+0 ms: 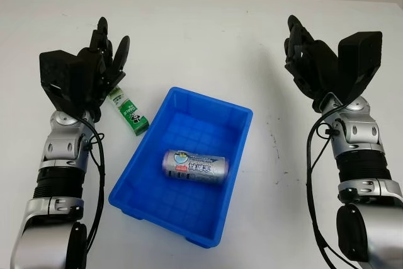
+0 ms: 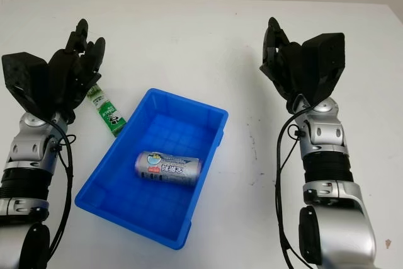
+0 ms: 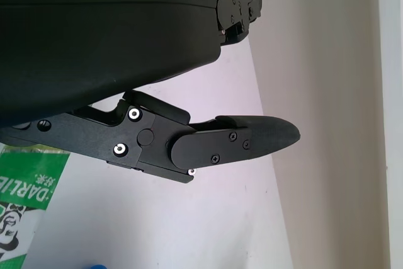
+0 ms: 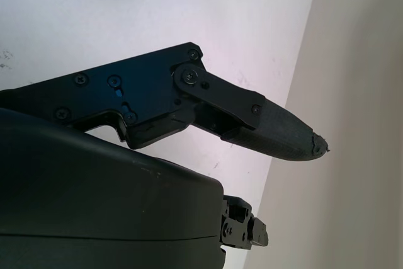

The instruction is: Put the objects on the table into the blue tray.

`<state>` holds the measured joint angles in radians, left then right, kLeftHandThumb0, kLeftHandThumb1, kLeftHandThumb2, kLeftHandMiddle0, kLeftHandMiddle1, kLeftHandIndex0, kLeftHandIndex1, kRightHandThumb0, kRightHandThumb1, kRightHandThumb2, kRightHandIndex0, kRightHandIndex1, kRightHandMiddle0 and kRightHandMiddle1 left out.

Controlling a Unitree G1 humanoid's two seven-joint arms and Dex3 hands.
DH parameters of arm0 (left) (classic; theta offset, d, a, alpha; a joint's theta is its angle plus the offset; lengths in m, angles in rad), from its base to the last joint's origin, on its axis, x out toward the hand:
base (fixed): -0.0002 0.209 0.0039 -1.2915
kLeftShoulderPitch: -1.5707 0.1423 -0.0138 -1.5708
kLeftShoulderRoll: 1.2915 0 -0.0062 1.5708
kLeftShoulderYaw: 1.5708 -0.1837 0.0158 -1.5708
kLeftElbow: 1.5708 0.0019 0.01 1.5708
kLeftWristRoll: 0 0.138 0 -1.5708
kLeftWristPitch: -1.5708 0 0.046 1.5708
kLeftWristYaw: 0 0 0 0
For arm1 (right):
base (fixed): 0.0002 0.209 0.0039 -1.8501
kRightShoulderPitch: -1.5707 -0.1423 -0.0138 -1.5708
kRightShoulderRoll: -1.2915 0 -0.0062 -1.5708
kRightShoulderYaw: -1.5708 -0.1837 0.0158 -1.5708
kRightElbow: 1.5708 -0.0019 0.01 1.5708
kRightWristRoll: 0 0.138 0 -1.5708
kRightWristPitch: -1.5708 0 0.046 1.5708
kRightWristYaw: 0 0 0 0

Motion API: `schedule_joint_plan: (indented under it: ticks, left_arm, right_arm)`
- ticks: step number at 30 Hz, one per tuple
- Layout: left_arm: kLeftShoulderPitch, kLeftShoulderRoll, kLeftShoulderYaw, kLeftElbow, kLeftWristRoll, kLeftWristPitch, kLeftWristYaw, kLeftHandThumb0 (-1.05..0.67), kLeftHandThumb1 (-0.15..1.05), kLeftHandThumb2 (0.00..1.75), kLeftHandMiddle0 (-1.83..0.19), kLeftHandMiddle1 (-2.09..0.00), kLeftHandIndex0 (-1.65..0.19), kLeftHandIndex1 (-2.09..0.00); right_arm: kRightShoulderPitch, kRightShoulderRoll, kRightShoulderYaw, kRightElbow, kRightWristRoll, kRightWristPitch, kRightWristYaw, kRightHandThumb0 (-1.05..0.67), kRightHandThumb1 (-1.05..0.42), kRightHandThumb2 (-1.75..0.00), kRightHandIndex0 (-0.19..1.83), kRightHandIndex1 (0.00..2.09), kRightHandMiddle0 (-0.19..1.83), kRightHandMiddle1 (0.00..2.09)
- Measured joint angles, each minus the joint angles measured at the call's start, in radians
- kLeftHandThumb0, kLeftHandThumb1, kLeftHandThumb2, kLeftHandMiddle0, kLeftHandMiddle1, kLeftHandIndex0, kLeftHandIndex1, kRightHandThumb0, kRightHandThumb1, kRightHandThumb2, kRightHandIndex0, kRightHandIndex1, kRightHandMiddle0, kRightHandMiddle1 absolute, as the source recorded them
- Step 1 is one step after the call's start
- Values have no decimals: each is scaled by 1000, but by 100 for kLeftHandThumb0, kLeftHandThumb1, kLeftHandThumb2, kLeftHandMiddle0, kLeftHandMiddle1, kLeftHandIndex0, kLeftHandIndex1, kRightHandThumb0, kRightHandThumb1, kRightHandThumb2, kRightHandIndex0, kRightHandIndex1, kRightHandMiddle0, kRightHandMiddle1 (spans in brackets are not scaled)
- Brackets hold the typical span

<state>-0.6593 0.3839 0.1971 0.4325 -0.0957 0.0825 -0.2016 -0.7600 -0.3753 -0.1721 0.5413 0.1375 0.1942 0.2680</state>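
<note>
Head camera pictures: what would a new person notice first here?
First the blue tray in the middle of the white table, with a silver can lying on its side inside. Next, a green box lies on the table beside the tray, just under the open left hand. The open right hand is raised on the other side.

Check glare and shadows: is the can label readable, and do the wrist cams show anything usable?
Left eye view: even overhead light, soft shadows; mild sheen on the can in the blue tray, label legible. Green box beside the open left hand is readable. Left wrist view: hand shell dark, box print sharp at the edge. Right wrist view: open right hand over bare table.
</note>
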Motion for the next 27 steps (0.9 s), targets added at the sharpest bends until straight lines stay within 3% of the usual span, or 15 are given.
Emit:
schedule_joint_plan:
  ticks: [3, 7, 12, 17, 24, 27]
  left_arm:
    - [-11, 90, 10, -24, -11, -2, -99, -61, 105, 23, 13, -7, 9, -9]
    - [-66, 287, -3, -34, 0, 18, -307, -62, 98, 7, 2, -8, 2, -10]
    - [-149, 457, -45, -33, 0, 16, -576, -45, 84, 2, -1, -7, -3, -10]
    - [-176, 548, -113, -16, 81, -95, -690, -27, 81, 4, -6, -7, -12, -10]
    - [-276, 587, -238, 52, 223, -262, -783, -31, 82, 5, -15, -8, -18, -9]
    - [-323, 581, -288, 84, 273, -272, -801, -27, 81, 5, -18, -8, -20, -9]
  right_arm:
    - [8, 2, 0, -26, 0, 5, -6, -79, -105, -85, -19, 0, -19, 0]
    - [17, 2, -2, -53, 3, 16, -7, -76, -105, -84, -19, 0, -19, 0]
    - [18, 8, 4, -59, 2, 33, -1, -76, -105, -86, -19, 0, -19, 0]
    - [18, 8, 6, -59, 1, 51, 5, -77, -105, -85, -19, 0, -19, 0]
    - [18, 10, 5, -56, 2, 53, 11, -75, -105, -84, -19, 0, -19, 0]
    - [17, 12, 4, -52, 3, 56, 10, -75, -105, -84, -19, 0, -19, 0]
